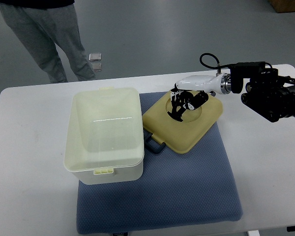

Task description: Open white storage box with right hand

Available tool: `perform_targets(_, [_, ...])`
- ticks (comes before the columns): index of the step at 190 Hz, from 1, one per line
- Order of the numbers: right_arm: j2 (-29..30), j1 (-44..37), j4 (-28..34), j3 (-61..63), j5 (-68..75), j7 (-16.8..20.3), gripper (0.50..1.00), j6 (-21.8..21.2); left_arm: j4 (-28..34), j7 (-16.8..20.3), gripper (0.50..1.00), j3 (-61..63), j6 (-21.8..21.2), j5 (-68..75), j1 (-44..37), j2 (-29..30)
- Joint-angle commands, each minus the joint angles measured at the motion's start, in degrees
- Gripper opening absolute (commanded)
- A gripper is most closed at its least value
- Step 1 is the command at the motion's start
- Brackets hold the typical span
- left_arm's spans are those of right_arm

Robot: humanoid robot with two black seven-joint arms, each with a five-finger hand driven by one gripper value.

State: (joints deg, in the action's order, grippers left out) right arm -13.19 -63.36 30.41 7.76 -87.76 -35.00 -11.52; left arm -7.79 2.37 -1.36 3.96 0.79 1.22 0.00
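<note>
A white table (34,196) stood on a grey floor and carried one blue-grey mat (187,196). One white storage box (105,135) sat on the left portion of the mat, lidless, interior exposed. One yellowish lid (187,130) lay flat on the mat just right of the box. One right hand (184,101) rested on the lid's circular recess, fingers curled; whether they gripped the lid could not be determined. One person's legs (49,39) stood beyond the table.

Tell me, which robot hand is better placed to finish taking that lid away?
The right robot hand, probably: it rests on the lid, which already lies beside the open white storage box. No left arm is in view.
</note>
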Motion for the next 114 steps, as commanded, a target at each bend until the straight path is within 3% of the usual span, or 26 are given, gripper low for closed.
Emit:
perform_targets(1, [0.18, 0.17, 0.0, -0.02, 0.04, 0.0, 0.558, 0.01, -0.03, 0.0, 1.0, 0.04, 0.0, 0.0, 0.01, 0.0])
perform_targets(10, [0.18, 0.26, -0.09, 0.07, 0.13, 0.0, 0.617, 0.01, -0.03, 0.0, 1.0, -0.05, 0.0, 0.0, -0.07, 0.0])
perform_targets(21, [0.27, 0.34, -0.09, 0.07, 0.48, 0.0, 0.758, 0.01, 0.06, 0.0, 1.0, 0.04, 0.0, 0.0, 0.01, 0.0])
perform_targets(37, [0.27, 0.26, -0.09, 0.07, 0.83, 0.0, 0.862, -0.25, 0.06, 0.0, 1.0, -0.05, 0.0, 0.0, -0.07, 0.0])
perform_targets(62, [0.18, -0.01, -0.09, 0.24, 1.27, 0.0, 0.913, -0.69, -0.03, 0.0, 1.0, -0.05, 0.0, 0.0, -0.07, 0.0])
perform_targets(114, [-0.7, -1.85, 0.0, 1.91, 3.3, 0.0, 0.917, -2.01, -0.03, 0.0, 1.0, -0.05, 0.0, 0.0, -0.07, 0.0])
